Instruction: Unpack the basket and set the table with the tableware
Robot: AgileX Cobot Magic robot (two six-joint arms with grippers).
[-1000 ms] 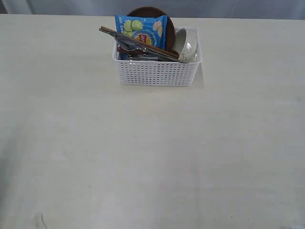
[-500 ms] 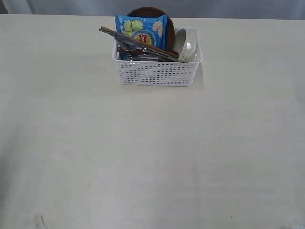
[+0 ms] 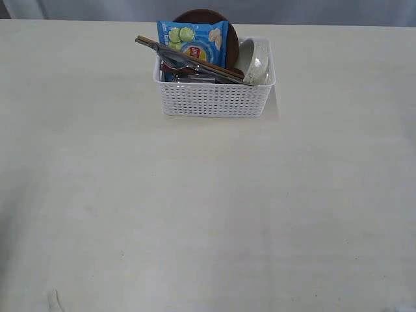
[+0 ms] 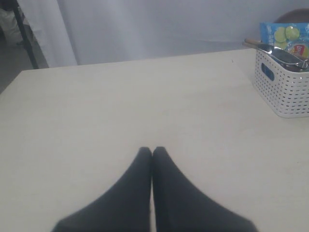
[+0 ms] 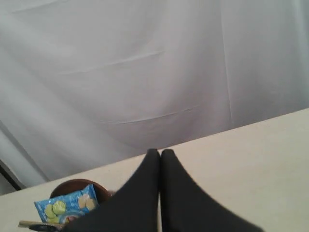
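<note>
White rectangular plastic grid-sided basket point(image 3: 213, 101) sitting at far middle of large cream-white tabletop point(image 3: 208, 221), fully packed. Off-white round bowl point(image 3: 255, 62) leaning on edge at right end. Dark brown round plate point(image 3: 203, 14) standing behind blue chip bag point(image 3: 193, 40). Wooden chopsticks point(image 3: 195, 60) lying slantwise across top, over steel cutlery point(image 3: 170, 60). Left gripper point(image 4: 152, 151) hovering over bare tabletop, jaws pressing together, gripping nothing. Right gripper point(image 5: 160, 152) likewise closed, empty, well apart from basket.
</note>
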